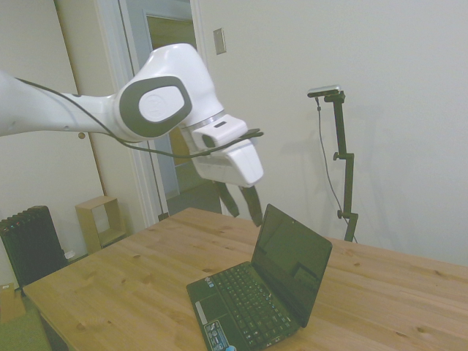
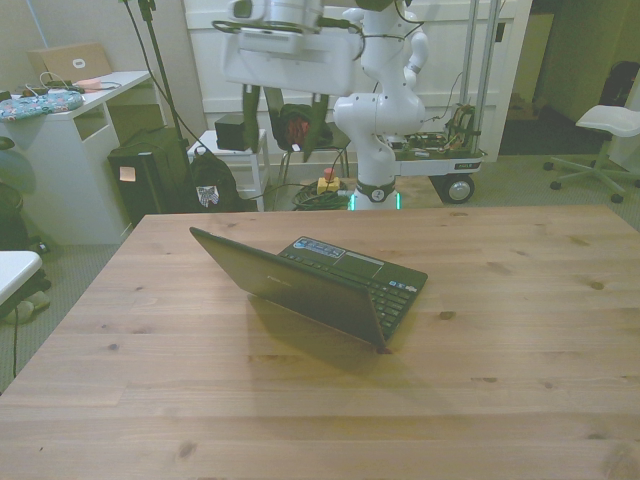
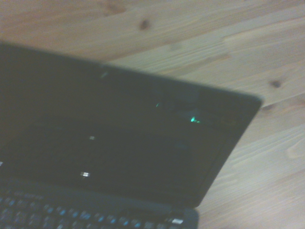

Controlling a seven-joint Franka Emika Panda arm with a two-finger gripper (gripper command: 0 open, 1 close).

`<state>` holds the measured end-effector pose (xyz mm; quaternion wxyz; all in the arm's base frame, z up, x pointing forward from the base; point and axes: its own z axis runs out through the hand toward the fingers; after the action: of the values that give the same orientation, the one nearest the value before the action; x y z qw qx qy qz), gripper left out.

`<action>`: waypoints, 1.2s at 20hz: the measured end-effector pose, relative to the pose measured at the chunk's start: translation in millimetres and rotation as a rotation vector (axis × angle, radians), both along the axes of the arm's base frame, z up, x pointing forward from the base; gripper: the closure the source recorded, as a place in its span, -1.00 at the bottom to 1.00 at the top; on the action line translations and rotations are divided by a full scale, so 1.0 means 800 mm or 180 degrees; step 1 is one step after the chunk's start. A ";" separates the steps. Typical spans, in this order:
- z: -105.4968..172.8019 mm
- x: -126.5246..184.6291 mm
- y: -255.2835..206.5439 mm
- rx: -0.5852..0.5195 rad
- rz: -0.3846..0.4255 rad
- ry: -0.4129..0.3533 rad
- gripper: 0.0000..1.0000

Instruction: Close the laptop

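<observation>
I see the gripper [image 1: 245, 207] hanging in the air with its fingers spread, gripping nothing. The laptop [image 1: 259, 292] stands open on the wooden table [image 1: 110, 285], below the gripper; the top edge of its lid is just under the fingertips, not touching. Screen dark, keyboard exposed.
</observation>
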<state>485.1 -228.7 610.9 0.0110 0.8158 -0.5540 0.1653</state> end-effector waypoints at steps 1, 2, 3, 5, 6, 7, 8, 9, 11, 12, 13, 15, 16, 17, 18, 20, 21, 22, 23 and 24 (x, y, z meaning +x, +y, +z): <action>0.006 0.003 -0.021 -0.0020 -0.0068 -0.0023 -1.00; 0.013 0.005 -0.043 -0.0047 -0.0132 -0.0043 -1.00; 0.016 0.008 -0.063 -0.0074 -0.0183 -0.0050 -1.00; 0.013 0.017 -0.101 -0.0091 -0.0286 -0.0046 -1.00; 0.007 0.025 -0.116 -0.0079 -0.0308 -0.0034 -1.00; 0.001 0.034 -0.127 -0.0041 -0.0313 -0.0021 -1.00; -0.007 0.045 -0.134 0.0025 -0.0302 0.0002 -1.00; -0.013 0.057 -0.141 0.0089 -0.0276 0.0021 -1.00; -0.026 0.080 -0.152 0.0220 -0.0239 0.0042 -1.00; -0.030 0.091 -0.158 0.0264 -0.0225 0.0044 -1.00; -0.033 0.100 -0.164 0.0293 -0.0223 0.0045 -1.00; -0.033 0.118 -0.173 0.0314 -0.0235 0.0027 -1.00; -0.033 0.126 -0.177 0.0315 -0.0237 0.0019 -1.00; -0.034 0.134 -0.181 0.0316 -0.0240 0.0000 -1.00; -0.036 0.143 -0.184 0.0338 -0.0240 -0.0025 -1.00; -0.046 0.164 -0.186 0.0378 -0.0223 -0.0054 -1.00; -0.054 0.175 -0.183 0.0400 -0.0208 -0.0060 -1.00; -0.063 0.187 -0.177 0.0430 -0.0184 -0.0060 -1.00; -0.071 0.200 -0.167 0.0473 -0.0146 -0.0061 -1.00; -0.079 0.213 -0.155 0.0520 -0.0096 -0.0066 -1.00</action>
<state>655.3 -352.8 547.4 -0.0589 0.8038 -0.5780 0.1278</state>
